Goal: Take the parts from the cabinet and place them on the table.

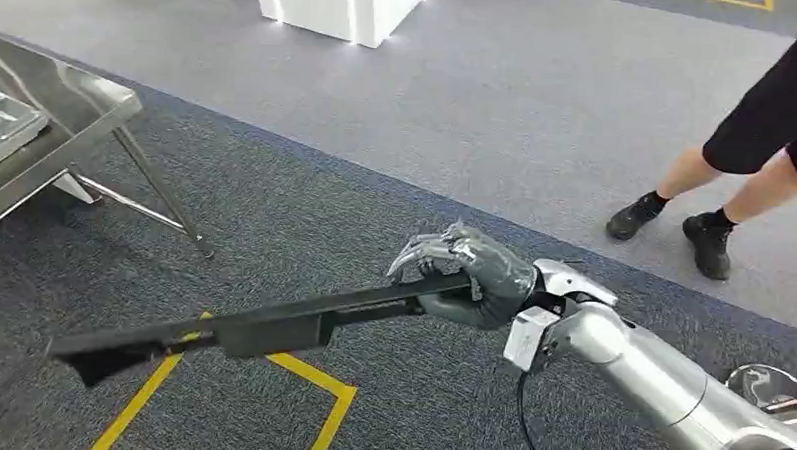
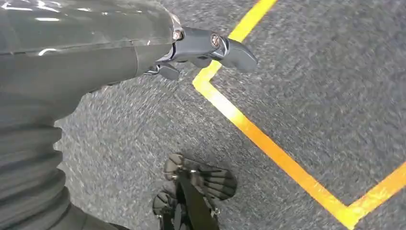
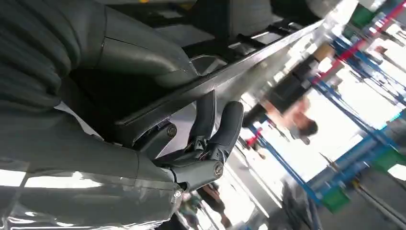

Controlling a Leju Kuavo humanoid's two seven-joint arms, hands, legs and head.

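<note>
The right hand (image 1: 473, 273) has its fingers clamped on one end of the long black part (image 1: 261, 325), carried above the carpet, well apart from the tabletop (image 1: 37, 142). It looks stiff and end-heavy; a grip nearer the middle would likely steady it. The left hand (image 2: 201, 48) hangs with fingers apart, holding nothing.

Head view: evenly lit, sharp | left wrist view: carpet (image 2: 311, 72) motion-blurred | right wrist view: background overexposed, blurred
</note>
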